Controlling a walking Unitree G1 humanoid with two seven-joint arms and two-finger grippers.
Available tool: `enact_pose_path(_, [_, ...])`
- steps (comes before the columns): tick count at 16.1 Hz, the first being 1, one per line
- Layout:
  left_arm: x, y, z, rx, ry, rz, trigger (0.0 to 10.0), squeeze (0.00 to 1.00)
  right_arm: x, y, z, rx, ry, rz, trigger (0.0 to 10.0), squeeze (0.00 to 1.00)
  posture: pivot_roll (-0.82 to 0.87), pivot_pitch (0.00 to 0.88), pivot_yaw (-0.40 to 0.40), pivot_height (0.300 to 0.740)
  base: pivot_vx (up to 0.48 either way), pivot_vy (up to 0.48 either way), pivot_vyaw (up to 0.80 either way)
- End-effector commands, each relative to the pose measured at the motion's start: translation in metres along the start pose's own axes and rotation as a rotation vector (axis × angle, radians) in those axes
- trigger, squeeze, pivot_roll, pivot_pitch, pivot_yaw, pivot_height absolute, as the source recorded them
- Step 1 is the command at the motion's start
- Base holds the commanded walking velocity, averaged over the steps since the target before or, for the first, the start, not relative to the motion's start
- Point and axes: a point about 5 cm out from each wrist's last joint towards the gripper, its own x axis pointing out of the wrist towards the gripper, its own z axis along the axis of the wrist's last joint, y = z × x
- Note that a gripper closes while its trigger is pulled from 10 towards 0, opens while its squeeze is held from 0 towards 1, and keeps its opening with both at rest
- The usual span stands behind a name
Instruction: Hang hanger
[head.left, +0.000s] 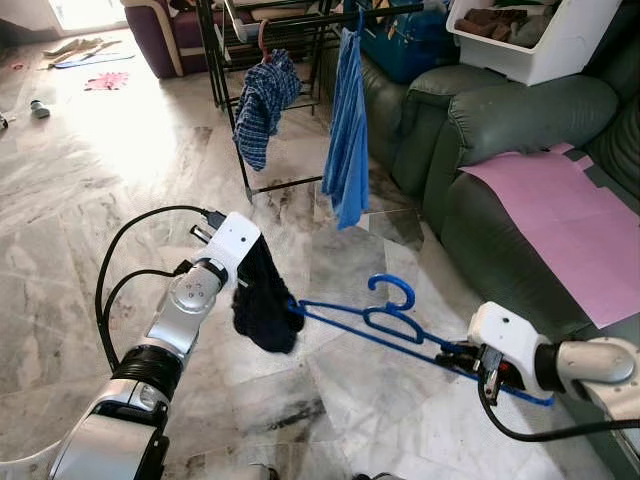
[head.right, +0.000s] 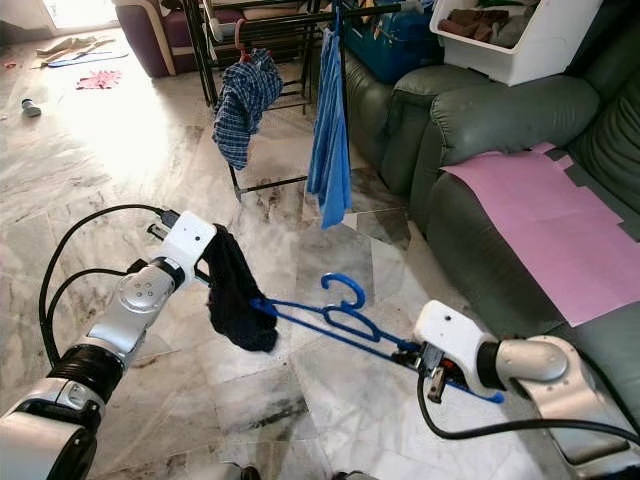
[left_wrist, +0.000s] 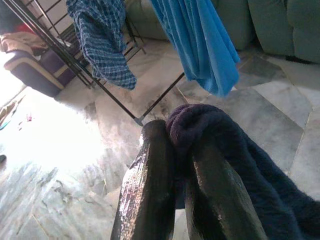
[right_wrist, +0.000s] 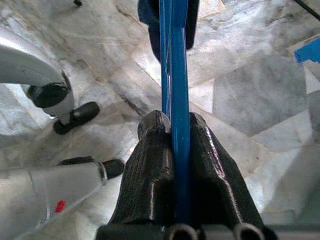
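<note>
Marble floor beneath right gripper clamping blue hanger, left gripper pinching dark cloth

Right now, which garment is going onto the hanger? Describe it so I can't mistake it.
Start at the black drying rack beside the green sofa, then come down towards the robot. The dark navy cloth hangs pinched in the left hand, its edge on the blue hanger; the other garments hang on the rack.

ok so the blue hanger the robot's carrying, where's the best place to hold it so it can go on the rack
Hold the blue hanger by its straight bar near one end, roughly where the right gripper is clamped now, coming from the side opposite the hook. That thin bar fits between the fingers and leaves the hook free for the drying rack. The left gripper pinches the dark garment at the far end.
</note>
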Motion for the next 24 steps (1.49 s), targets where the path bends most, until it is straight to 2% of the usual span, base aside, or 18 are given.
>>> enact_pose_path(1, [-0.002, 0.007, 0.0, 0.019, -0.005, 0.023, 10.0, 0.0, -0.003, -0.006, 0.006, -0.007, -0.028, -0.021, 10.0, 0.0, -0.05, 0.08, 0.008, 0.74, 0.0, 0.0, 0.0])
enact_pose_path(3, [-0.002, 0.007, -0.001, 0.019, 0.0, 0.025, 10.0, 0.0, -0.003, -0.013, 0.003, -0.029, -0.008, -0.07, 10.0, 0.0, -0.05, 0.081, 0.008, 0.74, 0.0, 0.0, 0.0])
enact_pose_path(7, [-0.001, 0.002, 0.007, -0.012, -0.031, 0.01, 10.0, 0.0, 0.01, -0.018, 0.0, -0.028, -0.025, -0.126, 10.0, 0.0, -0.04, 0.08, 0.007, 0.74, 0.0, 0.0, 0.0])
enact_pose_path(11, [-0.001, 0.001, 0.007, -0.027, -0.023, 0.015, 10.0, 0.0, 0.019, -0.013, 0.001, -0.009, -0.053, -0.084, 10.0, 0.0, -0.03, 0.08, 0.005, 0.74, 0.0, 0.0, 0.0])
enact_pose_path(17, [0.002, -0.001, 0.008, -0.023, 0.0, 0.018, 10.0, 0.0, 0.015, -0.011, 0.006, -0.009, -0.072, -0.046, 10.0, 0.0, -0.04, 0.078, 0.012, 0.74, 0.0, 0.0, 0.0])
enact_pose_path(24, [0.002, -0.001, 0.008, -0.033, 0.009, 0.012, 10.0, 0.0, 0.025, -0.007, 0.009, -0.01, -0.084, -0.021, 10.0, 0.0, -0.04, 0.08, 0.01, 0.74, 0.0, 0.0, 0.0])
